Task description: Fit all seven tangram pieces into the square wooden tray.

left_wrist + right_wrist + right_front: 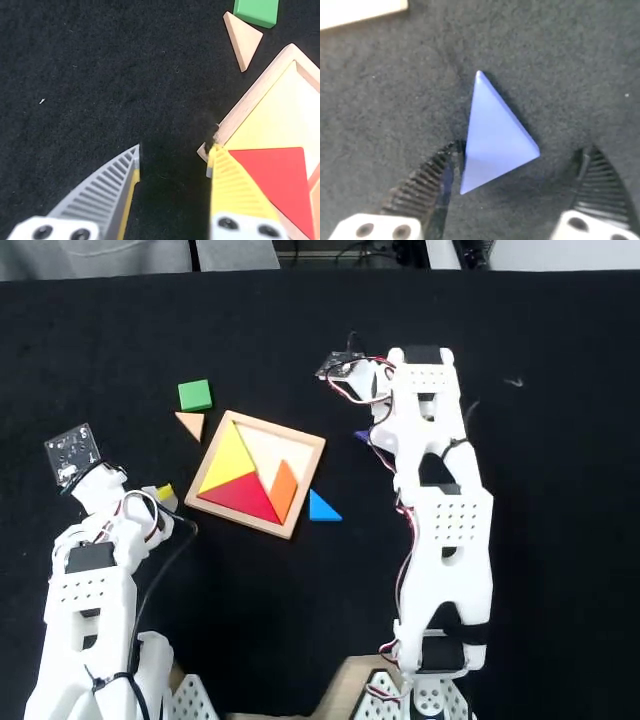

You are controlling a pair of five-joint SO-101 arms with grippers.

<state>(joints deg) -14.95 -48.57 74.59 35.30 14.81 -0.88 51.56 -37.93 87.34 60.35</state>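
Left pincer (172, 155): jaws wide apart, holding nothing, one yellow finger (225, 180) just beside the near corner of the tray (285, 432). The tray lies cornerwise on the black tabletop (560, 490). Inside it: red triangle (240, 500), yellow triangle (228, 465), orange piece (285, 488). Blue triangle (320, 508) lies just outside the tray's right edge.

Right pincer (517, 165): open astride the violet triangle (492, 140), which lies flat. Its long edge runs along one finger, sharp tip pointing away from the wrist.

Farthest: tan triangle (190, 424), tip toward the arms; green square (195, 395) beyond it.
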